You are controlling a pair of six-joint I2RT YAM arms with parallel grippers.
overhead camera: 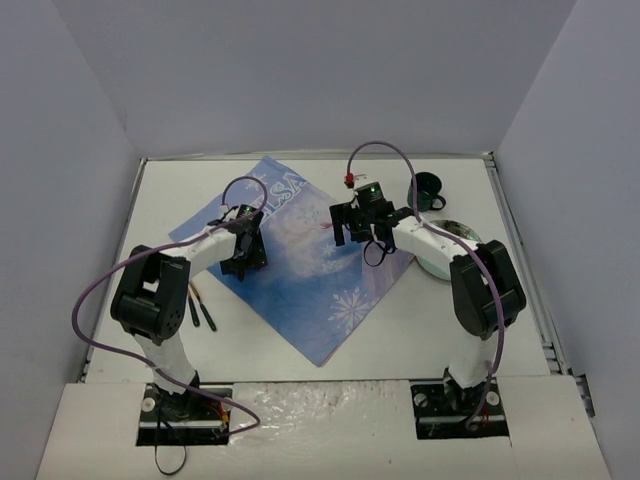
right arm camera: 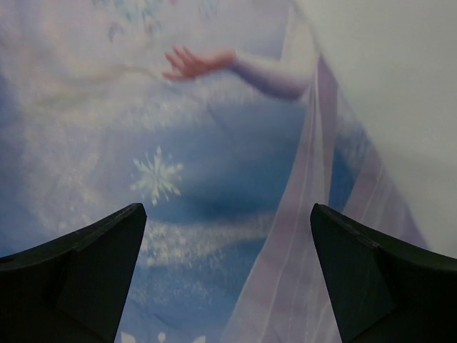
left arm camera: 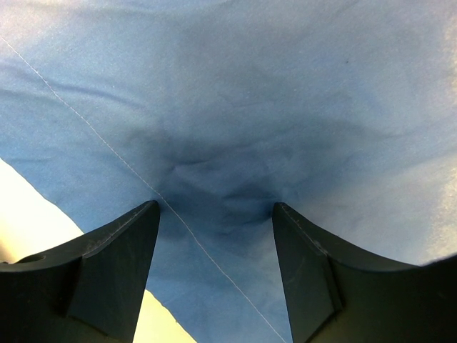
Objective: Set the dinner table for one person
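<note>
The white dinner table (overhead camera: 420, 320) carries a blue snowflake-printed "ELSA" cloth (overhead camera: 310, 270), spread flat and turned diagonally. My left gripper (overhead camera: 243, 258) is over the cloth's left edge. In the left wrist view it (left arm camera: 214, 209) is partly closed, with its fingertips (left arm camera: 146, 214) down at the cloth (left arm camera: 235, 93), which puckers slightly between them. The bare table (left arm camera: 28, 214) shows at the lower left. My right gripper (overhead camera: 352, 228) is over the cloth's upper right part. In the right wrist view it (right arm camera: 228, 209) is open and empty above the printed figure (right arm camera: 214, 143).
A dark mug (overhead camera: 428, 190) stands at the back right. A white plate (overhead camera: 455, 240) lies beside it, partly hidden under my right arm. Thin dark utensils (overhead camera: 203, 312) lie on the table left of the cloth, near my left arm. White walls close in the table.
</note>
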